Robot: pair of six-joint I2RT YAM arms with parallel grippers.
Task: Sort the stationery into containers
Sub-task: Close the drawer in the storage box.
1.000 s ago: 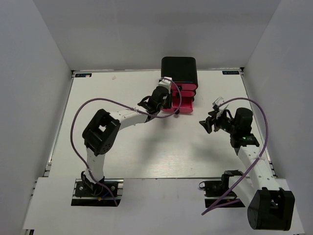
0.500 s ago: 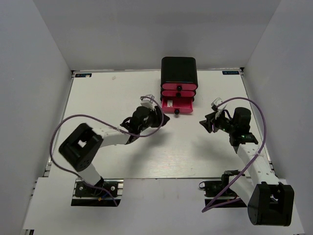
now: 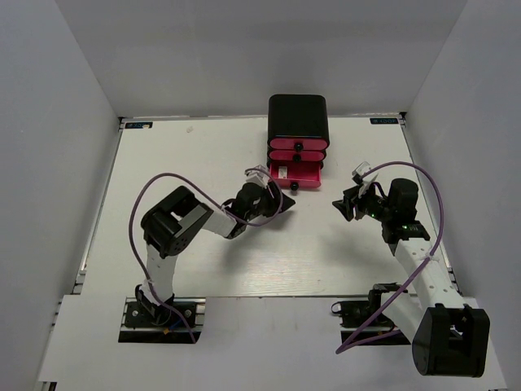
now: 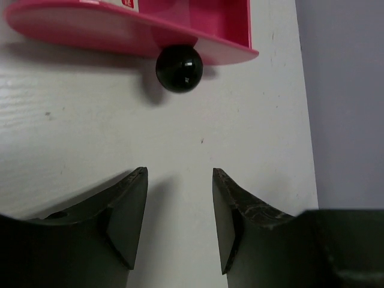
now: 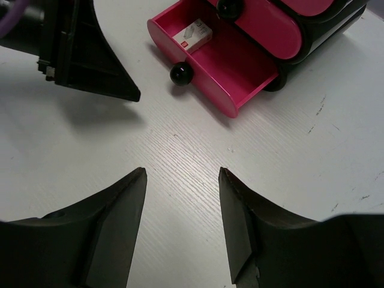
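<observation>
The black cabinet (image 3: 298, 116) with three pink drawers stands at the table's far middle. Its bottom drawer (image 3: 295, 175) is pulled open and holds a small white eraser block (image 5: 195, 35), also seen from above (image 3: 279, 173). My left gripper (image 3: 283, 204) is open and empty, low over the table just in front of the drawer's black knob (image 4: 179, 66). My right gripper (image 3: 342, 205) is open and empty, to the right of the drawer; the drawer shows ahead of it (image 5: 231, 72). No markers or pens are in view.
The upper two pink drawers (image 3: 298, 148) are shut. White walls close in the table on the left, back and right. The left gripper's finger (image 5: 90, 54) shows at the top left of the right wrist view.
My left arm drew back from the cabinet, swung down to the left, then came back toward the open bottom drawer. The right arm has barely moved.
</observation>
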